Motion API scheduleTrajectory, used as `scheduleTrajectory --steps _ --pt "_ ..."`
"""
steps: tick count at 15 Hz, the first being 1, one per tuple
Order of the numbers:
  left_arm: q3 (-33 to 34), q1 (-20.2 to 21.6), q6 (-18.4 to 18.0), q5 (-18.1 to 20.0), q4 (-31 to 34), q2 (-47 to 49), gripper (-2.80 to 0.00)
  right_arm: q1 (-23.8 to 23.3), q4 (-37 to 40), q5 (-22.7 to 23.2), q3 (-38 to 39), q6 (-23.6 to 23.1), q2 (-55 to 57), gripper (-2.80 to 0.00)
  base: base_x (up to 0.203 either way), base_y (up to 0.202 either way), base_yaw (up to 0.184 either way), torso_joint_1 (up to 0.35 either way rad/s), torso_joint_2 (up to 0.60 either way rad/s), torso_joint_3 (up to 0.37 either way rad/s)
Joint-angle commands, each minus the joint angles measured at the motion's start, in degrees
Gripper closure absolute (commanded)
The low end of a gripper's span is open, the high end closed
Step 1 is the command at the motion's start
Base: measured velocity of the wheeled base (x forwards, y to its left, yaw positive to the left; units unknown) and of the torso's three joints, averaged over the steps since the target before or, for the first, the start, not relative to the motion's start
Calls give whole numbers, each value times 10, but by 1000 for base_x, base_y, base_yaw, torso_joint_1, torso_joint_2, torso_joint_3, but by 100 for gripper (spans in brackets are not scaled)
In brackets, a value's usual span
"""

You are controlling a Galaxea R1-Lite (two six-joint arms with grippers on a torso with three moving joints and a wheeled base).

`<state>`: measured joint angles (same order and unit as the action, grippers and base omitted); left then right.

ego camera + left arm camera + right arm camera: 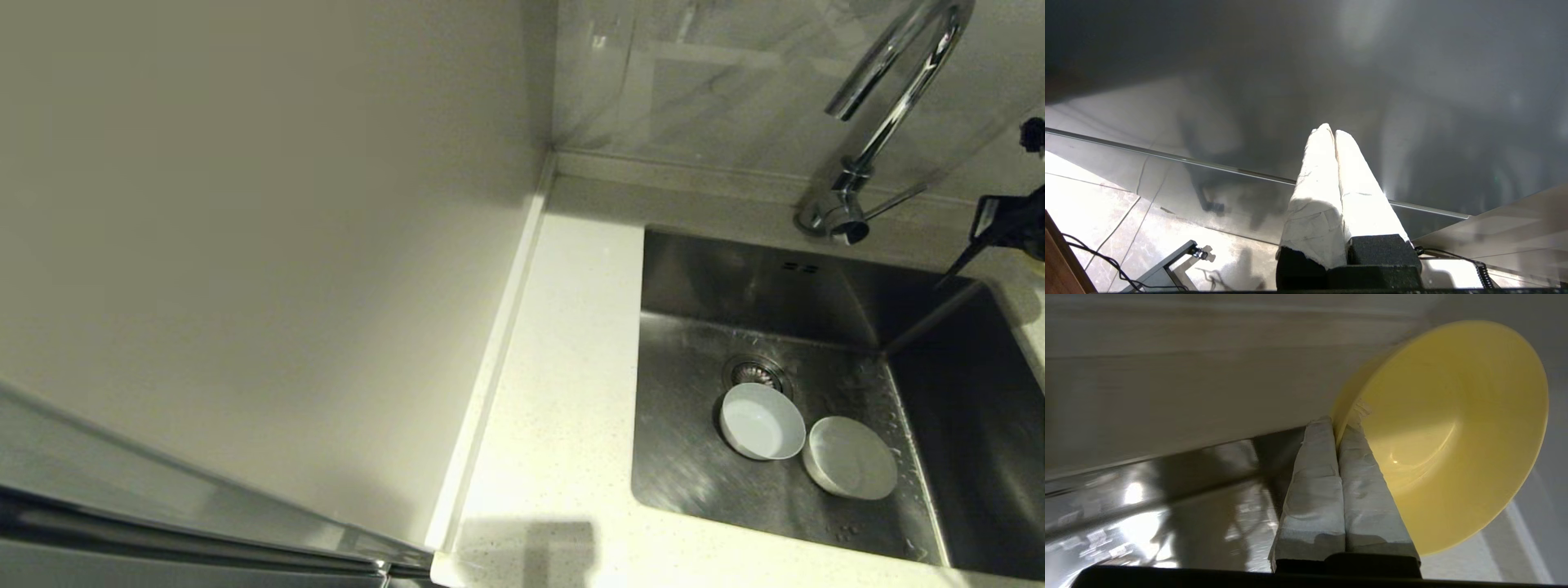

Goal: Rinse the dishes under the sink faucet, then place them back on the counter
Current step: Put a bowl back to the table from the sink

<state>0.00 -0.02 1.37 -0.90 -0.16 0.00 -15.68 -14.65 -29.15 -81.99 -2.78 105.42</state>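
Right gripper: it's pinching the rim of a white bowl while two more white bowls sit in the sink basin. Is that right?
Not quite. The bowl pinched at its rim by the right gripper is a pale yellow bowl, as the right wrist view shows. The rest holds: the head view shows two white bowls in the sink.

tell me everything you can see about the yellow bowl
The yellow bowl is a small, round, shallow dish, pale yellow with a smooth glossy inside that catches a highlight near its centre; it looks like plastic or glazed ceramic. It is tipped up on edge, its open face turned toward the wrist camera. The right gripper is shut on its rim, one wrapped finger on each side of the wall. Nothing else touches it. It hangs above the sink edge. No chips or dirt show.
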Motion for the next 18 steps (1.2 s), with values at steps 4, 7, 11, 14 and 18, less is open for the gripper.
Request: scheduleTrajectory --steps 4,7,11,14,18 --pt "0 0 0 0 0 -2 0 -81 53 30 -6 29 25 0 0 0 0 0 0 0" --pt "0 0 0 0 0 -2 0 -110 173 82 -38 82 26 0 0 0 0 0 0 0" --pt "0 0 0 0 0 -2 0 -140 279 132 -98 155 64 0 0 0 0 0 0 0" --pt "0 0 0 0 0 -2 0 -160 277 132 -109 158 85 0 0 0 0 0 0 0" --pt "0 0 0 0 0 -2 0 -164 277 128 -145 152 109 0 0 0 0 0 0 0"
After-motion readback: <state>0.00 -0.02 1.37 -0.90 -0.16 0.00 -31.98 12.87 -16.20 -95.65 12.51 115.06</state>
